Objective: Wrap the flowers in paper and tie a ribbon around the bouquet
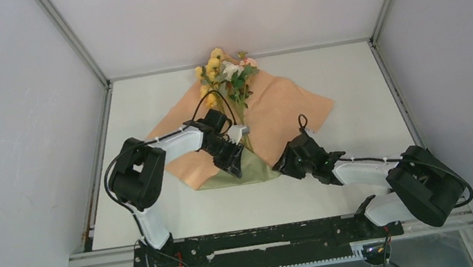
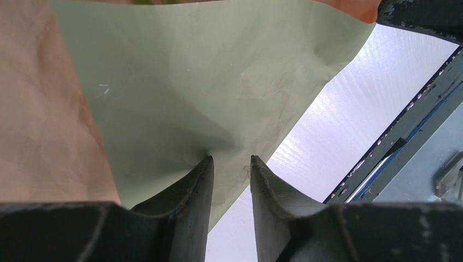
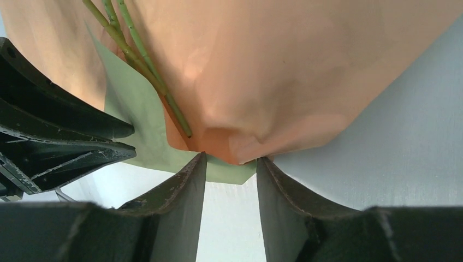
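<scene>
Peach-up paper [image 1: 286, 109] lies mid-table with flowers [image 1: 225, 72] on it, stems 12-to-6; its near fold sits at 12 of the half-open, empty right gripper [image 3: 231, 157], left gripper [image 2: 231, 158] likewise half-open, empty.

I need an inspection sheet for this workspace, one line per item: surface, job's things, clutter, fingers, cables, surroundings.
Surface: white table, its middle covered by the paper.
Job's things: paper spread peach side up, green flap folded over at the near edge; flowers lie on it, blooms toward the far wall; ribbon not seen.
Clutter: nothing seen.
Fingers: left gripper fingers apart, over the green flap; right gripper fingers apart, at the peach fold's edge.
Cables: black cables loop above both wrists.
Surroundings: grey walls on three sides; black rail at the near edge.
</scene>
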Controlling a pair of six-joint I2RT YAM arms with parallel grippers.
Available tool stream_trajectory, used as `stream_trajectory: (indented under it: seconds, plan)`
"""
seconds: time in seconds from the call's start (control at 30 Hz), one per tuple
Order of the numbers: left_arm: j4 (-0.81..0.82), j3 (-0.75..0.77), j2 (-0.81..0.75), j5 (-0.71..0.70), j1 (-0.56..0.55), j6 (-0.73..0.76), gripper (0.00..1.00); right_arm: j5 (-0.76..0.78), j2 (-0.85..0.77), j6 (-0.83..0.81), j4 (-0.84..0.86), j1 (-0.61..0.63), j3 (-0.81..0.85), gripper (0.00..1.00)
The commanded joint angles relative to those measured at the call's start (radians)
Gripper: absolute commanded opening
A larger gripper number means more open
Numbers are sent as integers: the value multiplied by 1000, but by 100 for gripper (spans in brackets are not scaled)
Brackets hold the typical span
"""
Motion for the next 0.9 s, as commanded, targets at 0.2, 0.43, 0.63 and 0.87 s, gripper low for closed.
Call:
stream_trajectory:
  seconds: [0.2,0.43,0.63,0.87]
  plan:
    - [56,-13,6,-80,0,19,38,-67,22,-33,127,16,36,41]
    - [25,25,-43,-61,-17,25,40,-54,-2,-48,112,17,44,15]
    - [21,79,-100,-39,-91,84,43,-24,-32,-97,53,17,76,10]
    - [34,183,54,-44,-89,23,43,33,-97,-158,-38,16,115,10]
